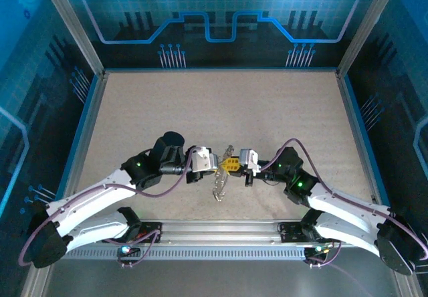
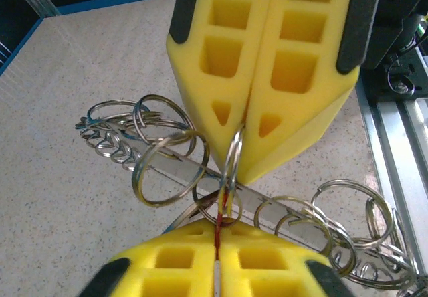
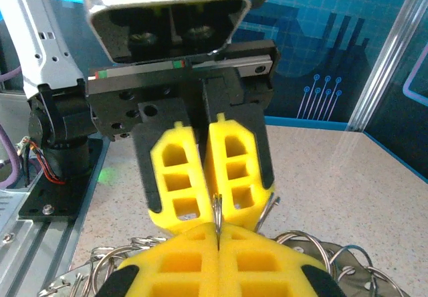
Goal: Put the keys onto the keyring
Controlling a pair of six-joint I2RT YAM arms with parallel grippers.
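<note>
My two grippers meet tip to tip well above the table's front middle. The left gripper (image 1: 216, 165) (image 2: 217, 225) is shut on a key (image 2: 218, 233), seen edge-on as a thin red line with a grey part further back between the yellow pads. Its red tip pokes into a silvery ring (image 2: 233, 155) of the keyring (image 1: 219, 188). That ring (image 3: 217, 207) is pinched edge-on in my shut right gripper (image 1: 233, 164) (image 3: 218, 229). The keyring is a floppy bunch of wire rings on a flat metal strip (image 2: 264, 203), and it hangs below both grippers.
The speckled beige table (image 1: 221, 110) stretches behind the grippers. An aluminium rail (image 1: 221, 229) runs along the near edge, just below the hanging rings. Blue-trimmed walls (image 1: 90, 110) close in the sides and back. Both arms' cables loop beside the wrists.
</note>
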